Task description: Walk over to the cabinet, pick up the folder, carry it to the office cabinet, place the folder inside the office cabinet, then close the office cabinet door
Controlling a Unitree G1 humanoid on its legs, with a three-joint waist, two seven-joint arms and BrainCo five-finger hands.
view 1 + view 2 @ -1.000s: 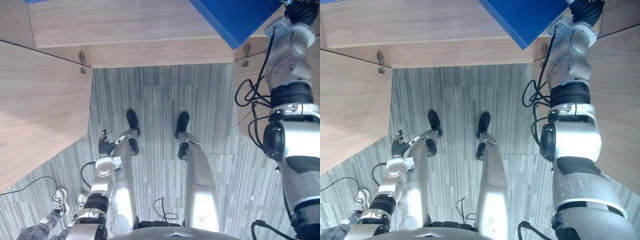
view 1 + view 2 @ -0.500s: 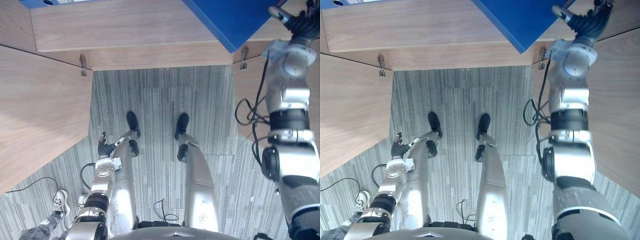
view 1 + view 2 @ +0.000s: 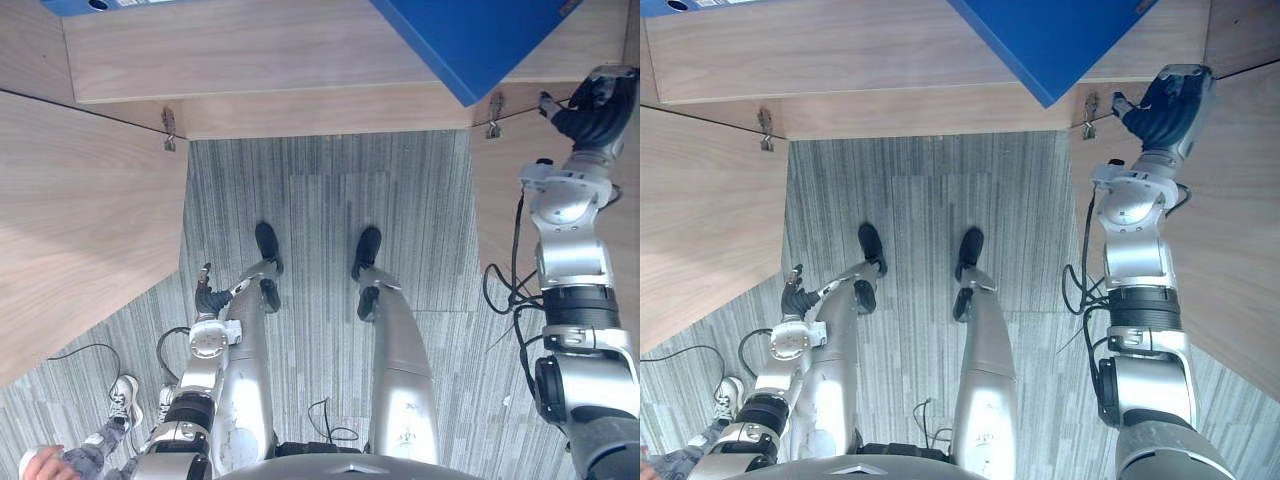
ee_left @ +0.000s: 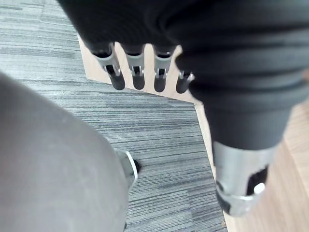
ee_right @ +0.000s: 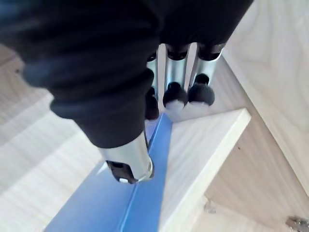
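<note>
The blue folder (image 3: 470,40) lies on the wooden shelf (image 3: 280,50) of the open office cabinet, one corner jutting past the shelf's front edge. My right hand (image 3: 1170,105) hangs off to the folder's right, apart from it, in front of the right door. In the right wrist view its fingers (image 5: 176,82) are curled and empty, with the folder (image 5: 140,193) on the shelf board beyond them. My left hand (image 3: 207,295) hangs low at my side, fingers (image 4: 137,72) straight and holding nothing.
The cabinet's left door (image 3: 80,220) and right door (image 3: 1240,220) both stand swung out toward me, with grey carpet (image 3: 320,200) between them. A second blue folder (image 3: 90,5) lies at the shelf's far left. A person's shoes (image 3: 122,400) show at the lower left.
My right hand has come away from the folder, drawing back toward me, and its fingers have curled. The folder stays on the shelf. The left hand has not moved.
</note>
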